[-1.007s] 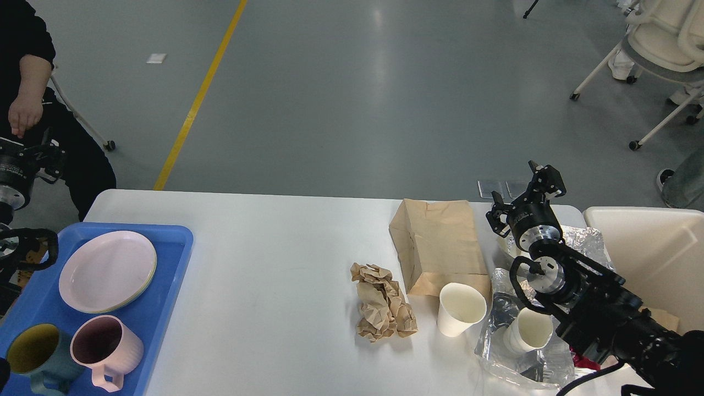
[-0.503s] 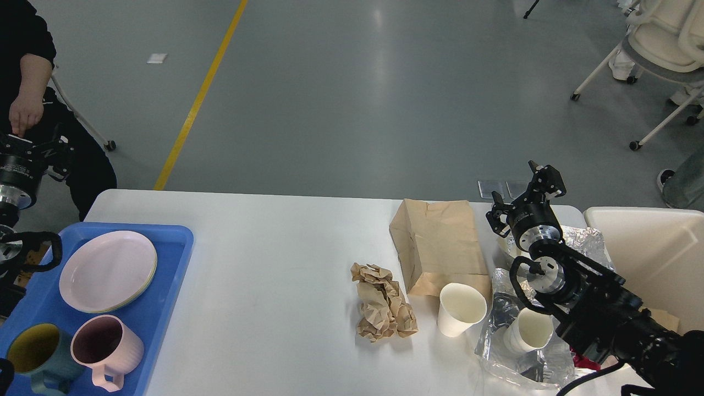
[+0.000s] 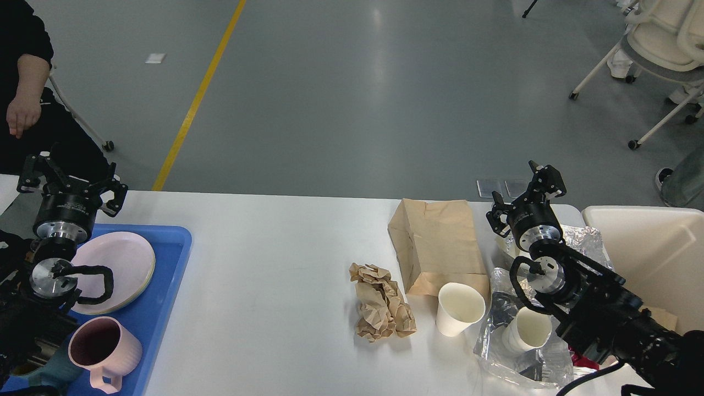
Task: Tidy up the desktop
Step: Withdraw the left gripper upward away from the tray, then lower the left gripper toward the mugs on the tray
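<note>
The white desktop (image 3: 275,258) spans the view. On its right half lie a flat brown paper bag (image 3: 437,242), a crumpled brown paper wad (image 3: 382,302) and an upright white paper cup (image 3: 459,309). A second paper cup (image 3: 528,330) lies on crinkled clear plastic (image 3: 495,341). My right gripper (image 3: 520,192) is open and empty, raised over the table's far edge just right of the bag. My left gripper (image 3: 71,179) is open and empty, raised above the far left corner of the blue tray (image 3: 165,275).
The blue tray holds stacked pink plates (image 3: 124,267), a pink mug (image 3: 104,349) and a teal mug (image 3: 52,374) mostly hidden by my left arm. A cream bin (image 3: 654,258) stands at the right edge, with foil (image 3: 583,239) beside it. A person (image 3: 25,110) sits at far left.
My left arm has swung right and into view, over the tray's left side, and now covers most of the teal mug. The right arm and the table's things have not moved.
</note>
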Controlling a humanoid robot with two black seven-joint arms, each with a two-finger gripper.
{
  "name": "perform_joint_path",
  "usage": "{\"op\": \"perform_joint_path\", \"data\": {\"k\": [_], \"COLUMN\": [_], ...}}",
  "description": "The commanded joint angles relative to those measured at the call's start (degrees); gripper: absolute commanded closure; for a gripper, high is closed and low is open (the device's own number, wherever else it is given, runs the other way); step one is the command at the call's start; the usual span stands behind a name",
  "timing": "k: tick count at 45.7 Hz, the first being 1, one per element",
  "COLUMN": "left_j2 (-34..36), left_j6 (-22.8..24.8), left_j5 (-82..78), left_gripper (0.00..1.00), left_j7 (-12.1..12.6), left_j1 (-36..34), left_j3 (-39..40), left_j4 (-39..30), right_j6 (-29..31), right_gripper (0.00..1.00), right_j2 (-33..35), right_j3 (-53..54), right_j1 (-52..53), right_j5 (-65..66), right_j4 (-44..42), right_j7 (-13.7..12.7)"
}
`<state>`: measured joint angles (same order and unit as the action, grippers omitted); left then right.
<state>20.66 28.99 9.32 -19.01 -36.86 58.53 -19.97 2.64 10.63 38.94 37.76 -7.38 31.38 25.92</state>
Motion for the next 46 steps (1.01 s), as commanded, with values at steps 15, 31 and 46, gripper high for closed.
{"op": "perform_joint_path", "data": {"k": [15,31,46], "left_j2": [-4.75,-5.63,-5.63], "left_j6": [2.74,5.81,5.90], "left_j5": [-0.17,-0.79,-0.88], "left_gripper": [0.04,0.04,0.04], "left_j7": [-20.36,-22.13,-22.13], "left_j1": [3.63,4.25,4.25], "left_j3": [-0.26,-0.17,-0.17], "left_j4": [0.02,-0.07,-0.07], "right_j6": [0.00,0.00,0.00], "right_gripper": [0.00,0.00,0.00], "right_j2": [-0.09,0.00,0.00], "right_j3": [0.00,0.00,0.00], "right_j1": [0.03,0.03,0.03], "right_j5": [-0.01,-0.01,-0.01], "right_j4": [-0.09,0.00,0.00], "right_j7": [0.00,0.00,0.00]}}
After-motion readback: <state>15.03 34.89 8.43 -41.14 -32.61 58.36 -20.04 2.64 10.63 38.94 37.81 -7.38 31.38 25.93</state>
